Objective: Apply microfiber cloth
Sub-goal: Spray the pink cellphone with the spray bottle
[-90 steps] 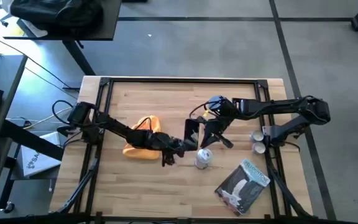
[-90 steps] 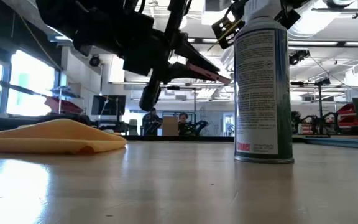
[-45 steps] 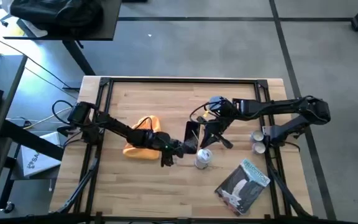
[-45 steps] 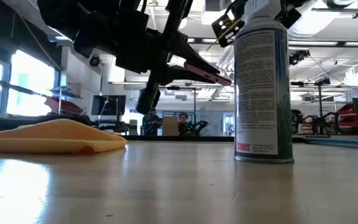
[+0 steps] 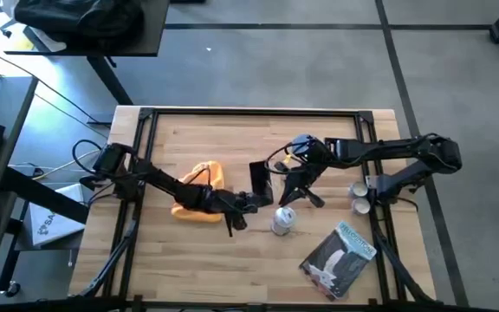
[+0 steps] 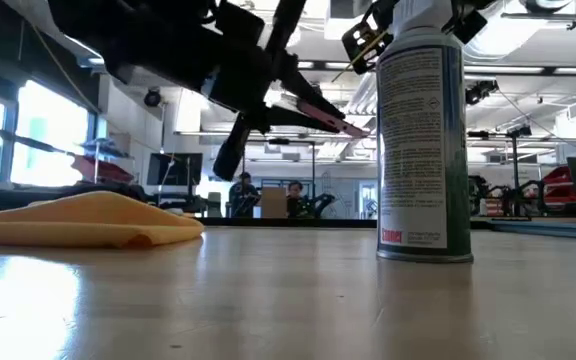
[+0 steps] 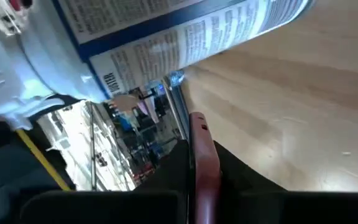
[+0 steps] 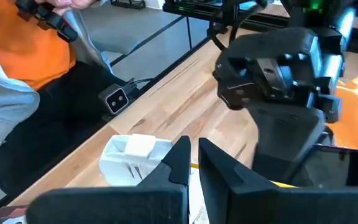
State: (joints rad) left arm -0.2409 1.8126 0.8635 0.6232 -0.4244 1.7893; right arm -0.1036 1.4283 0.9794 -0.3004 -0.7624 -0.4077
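The orange-yellow microfiber cloth lies bunched on the table left of centre, partly under my left arm; the low view shows its underside flat on the wood. My left gripper is shut on a black phone with a red edge, held above the table just left of the upright spray can. My right gripper hovers shut over the can's white cap, to the phone's right, touching nothing. My left gripper pinches the phone between its two fingers, one on each flat face, close to its red edge. The fingers come from the table's left. The phone is lifted clear of the table and tilted, its free end lower.
A grey-blue printed packet lies near the front right. Small cups stand at the right edge. A dark frame runs around the tabletop. A person in an orange top stands beyond the table.
My left gripper has turned and risen a little with the phone. The phone has shifted slightly toward the table's left and now tilts more steeply. The cloth and the spray can have stayed put.
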